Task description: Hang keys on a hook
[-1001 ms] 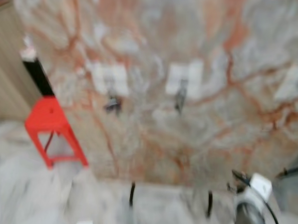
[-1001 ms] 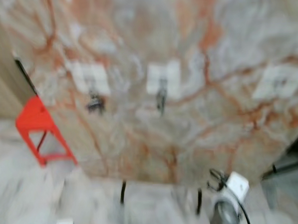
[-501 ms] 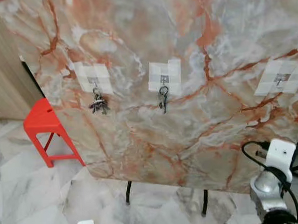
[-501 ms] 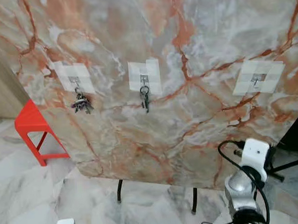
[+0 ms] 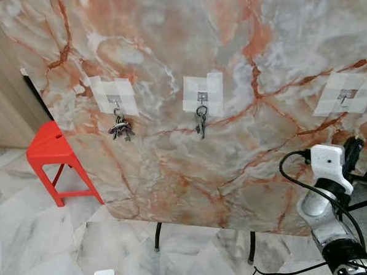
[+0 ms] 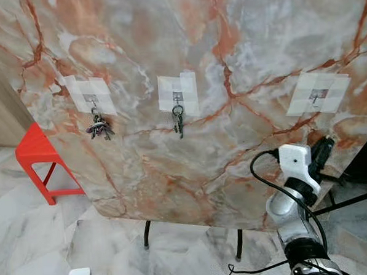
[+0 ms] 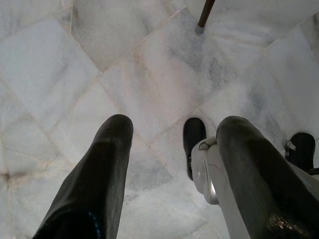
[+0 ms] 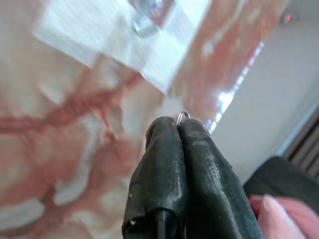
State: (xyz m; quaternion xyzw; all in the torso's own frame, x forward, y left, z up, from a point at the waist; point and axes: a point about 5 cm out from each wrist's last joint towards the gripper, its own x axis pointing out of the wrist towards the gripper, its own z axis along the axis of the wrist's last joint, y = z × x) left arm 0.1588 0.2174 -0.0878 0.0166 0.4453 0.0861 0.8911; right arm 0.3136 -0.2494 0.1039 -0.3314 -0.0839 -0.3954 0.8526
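right gripper (image 8: pixel 178 130) clamped on key ring (image 8: pixel 183 116) – just below empty hook (image 8: pixel 145 22); left gripper (image 7: pixel 174 144) apart.

A thin metal key ring (image 8: pixel 183 116) pokes out between the pinched fingertips of the right gripper (image 8: pixel 178 125), just below the empty right hook (image 5: pixel 345 96), a small metal hook on a white adhesive patch.
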